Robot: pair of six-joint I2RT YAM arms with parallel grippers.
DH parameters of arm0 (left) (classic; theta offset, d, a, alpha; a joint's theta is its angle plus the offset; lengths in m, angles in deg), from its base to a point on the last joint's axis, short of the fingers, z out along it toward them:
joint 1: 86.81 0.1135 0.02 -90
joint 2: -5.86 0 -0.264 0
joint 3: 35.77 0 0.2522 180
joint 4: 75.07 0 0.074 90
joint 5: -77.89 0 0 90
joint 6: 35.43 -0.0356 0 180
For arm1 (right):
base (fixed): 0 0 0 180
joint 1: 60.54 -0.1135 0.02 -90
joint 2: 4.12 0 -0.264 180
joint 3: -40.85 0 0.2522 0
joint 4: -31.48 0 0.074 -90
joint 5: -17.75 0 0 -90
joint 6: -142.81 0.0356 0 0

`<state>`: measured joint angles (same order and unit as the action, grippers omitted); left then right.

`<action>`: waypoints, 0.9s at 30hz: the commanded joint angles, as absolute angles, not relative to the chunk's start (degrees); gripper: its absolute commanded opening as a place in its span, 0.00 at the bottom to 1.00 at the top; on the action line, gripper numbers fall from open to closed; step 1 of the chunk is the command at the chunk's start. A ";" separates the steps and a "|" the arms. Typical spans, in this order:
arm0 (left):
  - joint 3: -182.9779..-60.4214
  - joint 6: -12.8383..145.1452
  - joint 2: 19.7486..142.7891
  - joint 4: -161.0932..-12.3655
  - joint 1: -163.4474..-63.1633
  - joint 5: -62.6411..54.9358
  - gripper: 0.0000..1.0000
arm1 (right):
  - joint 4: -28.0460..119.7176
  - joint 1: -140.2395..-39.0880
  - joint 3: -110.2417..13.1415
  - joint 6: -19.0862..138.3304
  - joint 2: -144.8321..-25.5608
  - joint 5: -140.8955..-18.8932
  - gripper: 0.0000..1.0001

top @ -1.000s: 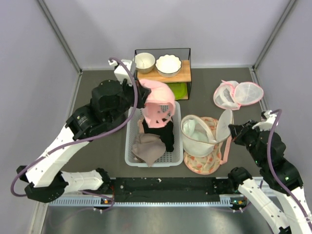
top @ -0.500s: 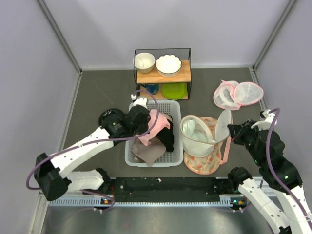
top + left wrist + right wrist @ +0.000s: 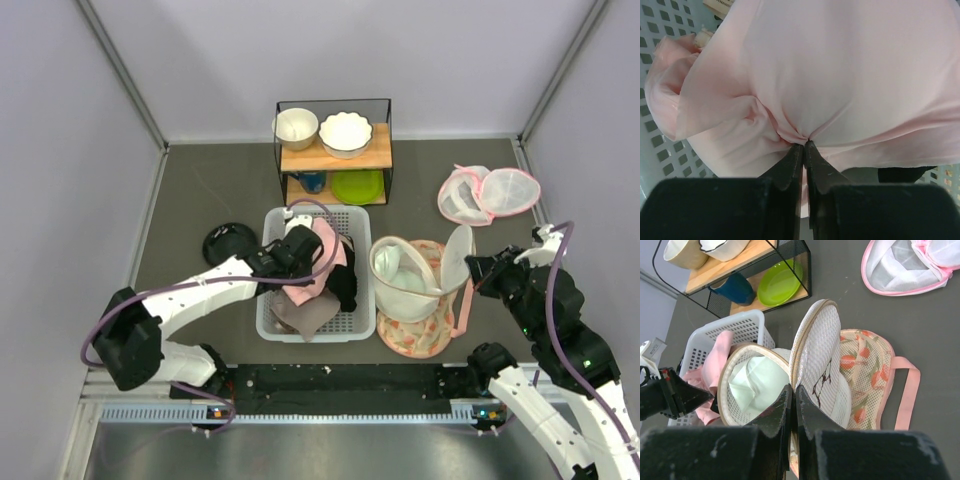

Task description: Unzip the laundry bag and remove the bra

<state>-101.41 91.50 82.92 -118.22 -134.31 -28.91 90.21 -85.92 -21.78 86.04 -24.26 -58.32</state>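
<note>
Laundry bag (image 3: 405, 282): light, floppy mesh, lid (image 3: 460, 255) unzipped, right of the basket (image 3: 352, 322); best held by the stiff rim (image 3: 756, 346). Bra (image 3: 840, 75): limp pink fabric, pinched in left hand (image 3: 803, 145). Right hand (image 3: 793, 388) clenched by lid; grasp unclear.

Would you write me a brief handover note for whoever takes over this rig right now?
Left gripper: shut on the pink bra, which is low over the clothes in the white basket.
Right gripper: shut on the rim of the lid, holding it up and open.
Laundry bag: unzipped, standing on the floral piece to the right of the basket. A pale green cloth lies inside.
Done: bag unzipped, bra out.
Left: probably drop the bra in the basket, then reach into the bag for the green cloth.
</note>
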 commanded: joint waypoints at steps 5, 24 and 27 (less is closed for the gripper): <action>-110.17 86.05 76.19 -124.94 -134.18 -28.90 0.52 | 87.87 -86.64 -22.93 86.12 -24.24 -58.10 0.00; -132.65 77.69 86.17 -118.63 -144.88 -19.94 0.59 | 87.78 -86.64 -24.24 86.03 -25.03 -58.10 0.00; -136.09 76.99 91.09 -118.63 -147.70 -19.41 0.58 | 87.78 -86.64 -24.42 85.86 -25.03 -58.19 0.00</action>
<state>-130.67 78.58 86.13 -122.22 -144.15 -22.83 90.17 -85.92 -21.78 86.02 -24.37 -58.41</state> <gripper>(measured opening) 0.583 0.013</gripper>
